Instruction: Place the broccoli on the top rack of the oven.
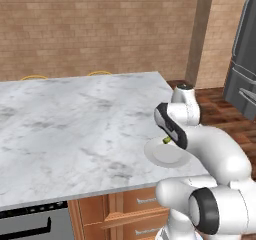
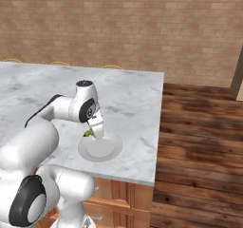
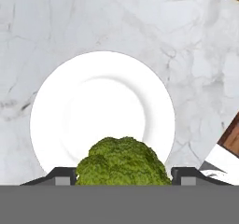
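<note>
The broccoli [image 3: 122,162], a green floret, sits between my two dark fingertips, and my gripper [image 3: 123,176] is shut on it. It hangs a little above a white plate [image 3: 93,106] on the marble counter. In the right base view the gripper [image 2: 93,130] points down over the plate's [image 2: 100,151] far left rim with the broccoli [image 2: 88,133] in it. From the left base view a bit of the broccoli [image 1: 167,140] peeks out behind my forearm above the plate [image 1: 167,157]. The oven and its top rack are out of view.
The marble counter [image 1: 75,124] stretches left and back from the plate; its right edge [image 2: 159,127] drops to a wooden floor [image 2: 199,141]. A steel appliance front with a black handle [image 1: 25,226] sits under the counter. A dark fridge [image 1: 245,59] stands at far right.
</note>
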Robot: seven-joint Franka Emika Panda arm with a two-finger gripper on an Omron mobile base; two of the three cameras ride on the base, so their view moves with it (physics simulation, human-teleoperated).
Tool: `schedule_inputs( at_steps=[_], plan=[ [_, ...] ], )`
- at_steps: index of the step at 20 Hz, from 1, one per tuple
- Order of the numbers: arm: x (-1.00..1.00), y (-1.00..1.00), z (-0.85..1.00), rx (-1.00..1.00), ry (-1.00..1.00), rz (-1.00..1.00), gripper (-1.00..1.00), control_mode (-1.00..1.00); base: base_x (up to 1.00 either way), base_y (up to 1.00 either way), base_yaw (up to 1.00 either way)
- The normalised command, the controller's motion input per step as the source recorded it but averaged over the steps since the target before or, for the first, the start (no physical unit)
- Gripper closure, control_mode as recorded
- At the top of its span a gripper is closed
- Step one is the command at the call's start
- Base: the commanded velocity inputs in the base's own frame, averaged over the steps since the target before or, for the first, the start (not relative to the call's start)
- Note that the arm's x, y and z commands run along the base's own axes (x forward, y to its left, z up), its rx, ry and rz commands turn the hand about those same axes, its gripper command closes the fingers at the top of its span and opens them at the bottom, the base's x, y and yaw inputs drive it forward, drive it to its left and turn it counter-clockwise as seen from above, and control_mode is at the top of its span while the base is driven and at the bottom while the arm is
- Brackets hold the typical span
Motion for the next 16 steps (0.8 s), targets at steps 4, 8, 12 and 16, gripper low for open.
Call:
schedule_inputs(
  at_steps=[4, 8, 12, 16],
  plan=[
    [-0.77, -0.07, 0.93, -0.01, -0.02, 0.02, 1.0, -1.0, 0.0, 0.0, 0.0],
    [-1.0, 0.2, 0.71, 0.0, -0.28, 0.17, 1.0, -1.0, 0.0, 0.0, 0.0],
    [-0.92, 0.33, 0.39, -0.01, -0.31, 0.27, 1.0, -1.0, 0.0, 0.0, 0.0],
    [-0.39, 0.03, 0.0, 0.0, 0.0, 0.08, 1.0, -1.0, 0.0, 0.0, 0.0]
  ],
)
